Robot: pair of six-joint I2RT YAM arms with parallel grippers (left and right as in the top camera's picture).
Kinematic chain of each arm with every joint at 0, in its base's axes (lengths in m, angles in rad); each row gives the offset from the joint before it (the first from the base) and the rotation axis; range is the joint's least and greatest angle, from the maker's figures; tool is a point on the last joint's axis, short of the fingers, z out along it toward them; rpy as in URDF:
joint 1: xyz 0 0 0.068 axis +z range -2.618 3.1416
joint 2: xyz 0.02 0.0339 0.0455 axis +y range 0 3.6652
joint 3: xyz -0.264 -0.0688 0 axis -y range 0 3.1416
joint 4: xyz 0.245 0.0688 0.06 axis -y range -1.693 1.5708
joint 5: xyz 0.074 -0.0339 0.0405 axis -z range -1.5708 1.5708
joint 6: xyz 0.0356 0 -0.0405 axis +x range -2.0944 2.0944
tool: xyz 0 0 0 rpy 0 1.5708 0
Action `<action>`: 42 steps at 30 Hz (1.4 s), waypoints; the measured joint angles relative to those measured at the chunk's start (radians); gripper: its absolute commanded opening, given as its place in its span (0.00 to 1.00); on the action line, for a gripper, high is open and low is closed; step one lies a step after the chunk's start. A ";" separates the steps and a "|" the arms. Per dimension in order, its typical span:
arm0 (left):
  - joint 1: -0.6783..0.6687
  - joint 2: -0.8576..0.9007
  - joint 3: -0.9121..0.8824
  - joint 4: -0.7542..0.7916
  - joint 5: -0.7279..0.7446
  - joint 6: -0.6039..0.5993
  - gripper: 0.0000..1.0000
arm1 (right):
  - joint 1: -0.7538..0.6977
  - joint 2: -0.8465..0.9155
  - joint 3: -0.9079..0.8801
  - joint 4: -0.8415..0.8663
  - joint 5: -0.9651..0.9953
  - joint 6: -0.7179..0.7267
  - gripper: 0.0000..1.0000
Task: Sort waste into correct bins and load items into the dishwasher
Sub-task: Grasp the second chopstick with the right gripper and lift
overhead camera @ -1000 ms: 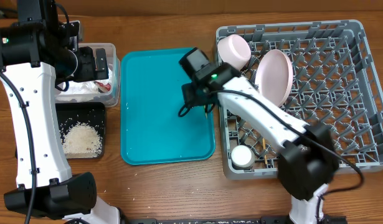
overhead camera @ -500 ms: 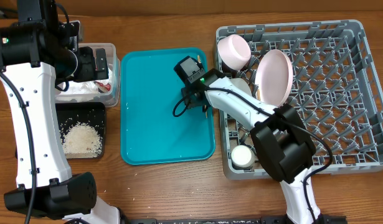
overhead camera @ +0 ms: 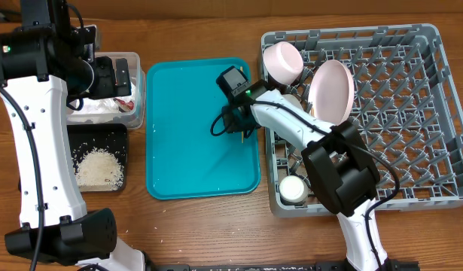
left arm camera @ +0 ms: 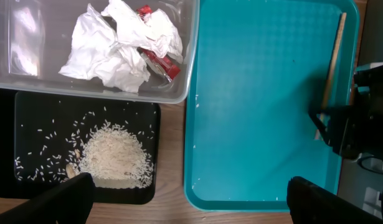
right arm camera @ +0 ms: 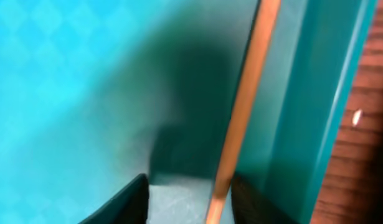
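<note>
Calls for a gentle pinch across the chopstick [left arm camera: 331,68], light, stiff, thin and apt to roll, lying flat by the tray's [left arm camera: 266,124] right wall, with right gripper [right arm camera: 190,200] parted astride its end, seemingly gripping nothing, and left gripper [left arm camera: 191,202] wide open, empty.

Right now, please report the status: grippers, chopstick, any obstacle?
Left gripper open, empty. Right gripper open, astride chopstick on tray. Chopstick close beside the raised wall, tight for one finger.
</note>
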State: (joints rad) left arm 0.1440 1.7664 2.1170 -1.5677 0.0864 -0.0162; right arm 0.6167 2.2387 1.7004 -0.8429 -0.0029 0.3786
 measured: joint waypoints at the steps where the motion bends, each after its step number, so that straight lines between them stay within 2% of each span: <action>1: 0.000 0.000 0.000 0.000 0.000 0.000 1.00 | 0.000 0.000 0.001 -0.004 -0.008 0.001 0.15; 4: 0.000 0.000 0.000 0.000 0.000 0.000 1.00 | 0.000 0.001 0.001 -0.016 -0.025 0.022 0.04; 11: 0.000 0.000 0.000 0.000 0.000 0.000 1.00 | 0.000 0.004 0.013 -0.052 -0.024 0.043 0.04; 15: 0.000 0.000 0.000 0.000 0.000 0.000 1.00 | 0.000 0.020 0.065 -0.163 -0.013 0.040 0.04; 26: 0.000 0.000 0.000 0.000 0.000 0.000 1.00 | 0.000 0.032 0.431 -0.483 0.014 0.006 0.04; 32: 0.000 0.000 0.000 0.000 0.000 0.000 1.00 | 0.000 0.019 0.556 -0.648 0.018 0.003 0.04; 42: 0.000 0.000 0.000 0.000 0.000 0.000 1.00 | 0.000 -0.154 0.569 -0.814 0.067 0.024 0.04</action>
State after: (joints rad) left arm 0.1440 1.7664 2.1170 -1.5677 0.0868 -0.0162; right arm 0.6170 2.0846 2.2696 -1.6573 0.0639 0.4030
